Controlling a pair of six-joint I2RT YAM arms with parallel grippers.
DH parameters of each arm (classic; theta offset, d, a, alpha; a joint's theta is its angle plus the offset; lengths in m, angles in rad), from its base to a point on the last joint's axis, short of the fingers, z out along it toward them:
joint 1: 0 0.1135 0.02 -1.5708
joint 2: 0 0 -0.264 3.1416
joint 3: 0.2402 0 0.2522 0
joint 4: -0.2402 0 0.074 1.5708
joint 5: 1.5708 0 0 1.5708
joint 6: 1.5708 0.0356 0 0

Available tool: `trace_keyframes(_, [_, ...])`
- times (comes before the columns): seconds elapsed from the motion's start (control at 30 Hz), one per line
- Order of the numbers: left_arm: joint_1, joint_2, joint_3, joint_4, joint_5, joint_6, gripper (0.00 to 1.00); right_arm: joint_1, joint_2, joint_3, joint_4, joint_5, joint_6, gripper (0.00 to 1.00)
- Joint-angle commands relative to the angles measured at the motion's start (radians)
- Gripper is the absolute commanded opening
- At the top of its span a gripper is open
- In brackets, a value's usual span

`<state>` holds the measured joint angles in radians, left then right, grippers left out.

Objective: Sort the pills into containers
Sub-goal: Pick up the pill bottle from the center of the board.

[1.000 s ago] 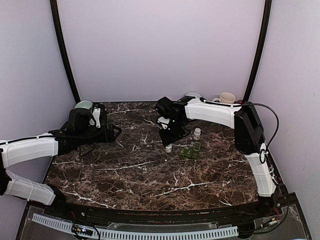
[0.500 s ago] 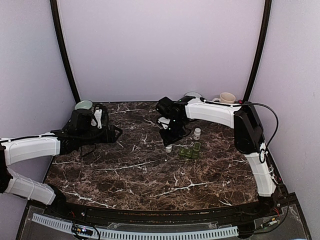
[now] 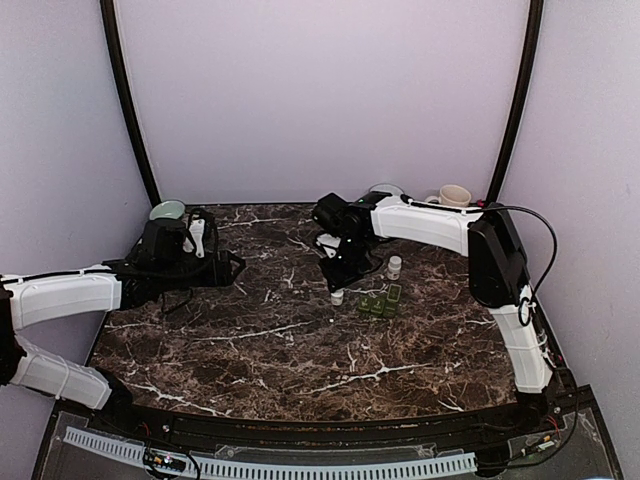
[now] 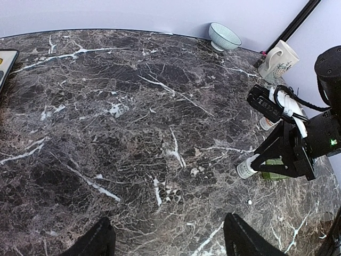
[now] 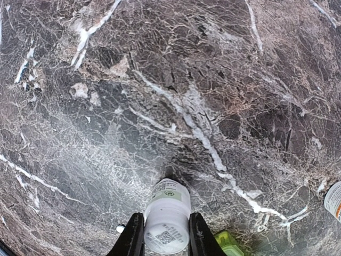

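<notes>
A small white pill bottle (image 5: 166, 216) with a green-and-white label sits between the fingers of my right gripper (image 5: 166, 237), and both pads press its sides. From above, the bottle (image 3: 338, 296) shows at mid-table under that gripper (image 3: 338, 286). A green pill organiser (image 3: 380, 302) lies just right of it. One loose white pill (image 5: 120, 229) rests on the marble beside the left finger. My left gripper (image 4: 168, 237) hovers open over bare marble, far to the left (image 3: 232, 266).
A second white bottle (image 3: 394, 266) stands behind the organiser. A cream mug (image 3: 455, 196) and a pale bowl (image 3: 385, 189) sit at the back right. A green bowl (image 3: 167, 210) is at the back left, behind the left arm.
The right gripper's fingers have narrowed onto the white bottle. The left arm has shifted only slightly.
</notes>
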<state>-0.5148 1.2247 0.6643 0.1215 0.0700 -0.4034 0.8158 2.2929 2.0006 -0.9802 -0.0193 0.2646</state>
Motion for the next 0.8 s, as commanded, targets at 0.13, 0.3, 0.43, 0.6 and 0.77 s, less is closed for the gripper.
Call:
trace_keyframes(0.13, [-0.005, -0.017, -0.013, 0.016, 0.004, 0.002, 0.72, -0.005, -0.009, -0.01, 0.006, -0.003, 0.009, 0.14])
trace_keyframes(0.3, [-0.005, -0.017, -0.014, 0.018, 0.011, -0.002, 0.72, -0.006, -0.044, -0.014, 0.011, 0.008, 0.017, 0.12])
trace_keyframes(0.43, [-0.005, -0.009, -0.01, 0.021, 0.018, -0.005, 0.72, -0.006, -0.085, -0.03, 0.02, 0.017, 0.027, 0.11])
trace_keyframes(0.6, [-0.005, 0.009, 0.001, 0.021, 0.033, -0.008, 0.71, -0.006, -0.145, -0.071, 0.029, 0.034, 0.041, 0.11])
trace_keyframes(0.77, [-0.005, 0.033, 0.018, 0.026, 0.05, -0.009, 0.71, -0.005, -0.214, -0.13, 0.042, 0.052, 0.06, 0.1])
